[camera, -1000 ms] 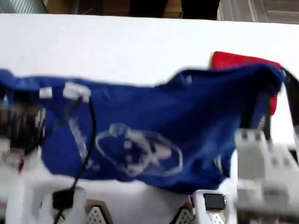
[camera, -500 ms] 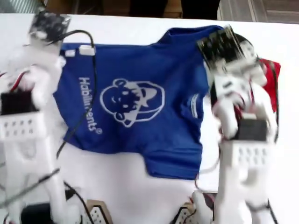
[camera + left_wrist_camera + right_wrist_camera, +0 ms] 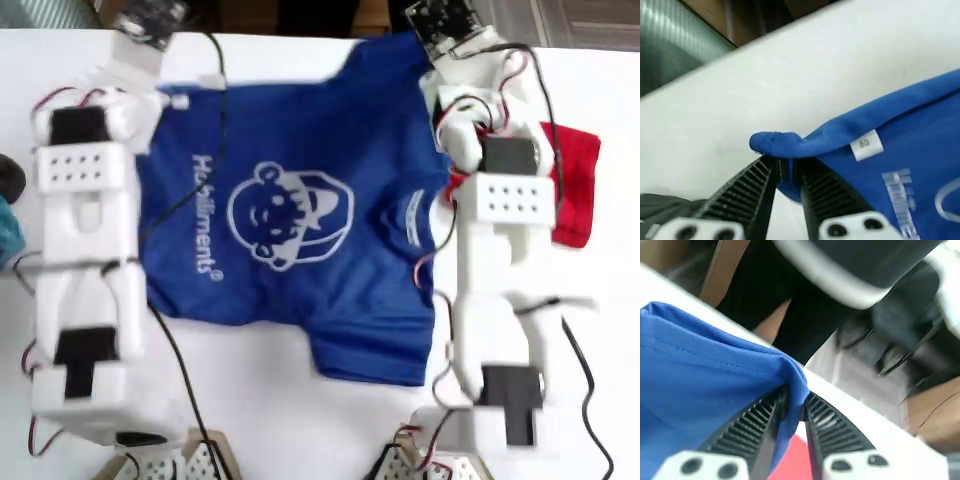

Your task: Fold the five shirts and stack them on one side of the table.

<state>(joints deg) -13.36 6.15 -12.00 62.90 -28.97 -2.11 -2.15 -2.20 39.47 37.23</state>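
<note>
A blue shirt (image 3: 300, 220) with a white printed face lies spread on the white table (image 3: 300, 430) between the two arms. My left gripper (image 3: 789, 172) is shut on the blue shirt's (image 3: 900, 135) hem corner, close to a small white tag (image 3: 866, 144). That arm stands at the table's far left (image 3: 150, 25). My right gripper (image 3: 792, 412) is shut on another edge of the blue shirt (image 3: 695, 370), at the far right (image 3: 445, 20). A folded red shirt (image 3: 570, 185) lies on the table's right side, partly under the right arm.
The arms' white bodies (image 3: 85, 250) (image 3: 505, 260) flank the shirt, with cables trailing over it. A dark object (image 3: 8, 178) and a teal one (image 3: 8, 232) sit at the left edge. Bare table lies in front of the shirt.
Both arms have carried the blue shirt from hanging in the air toward the far side and laid it flat. The print now faces up.
</note>
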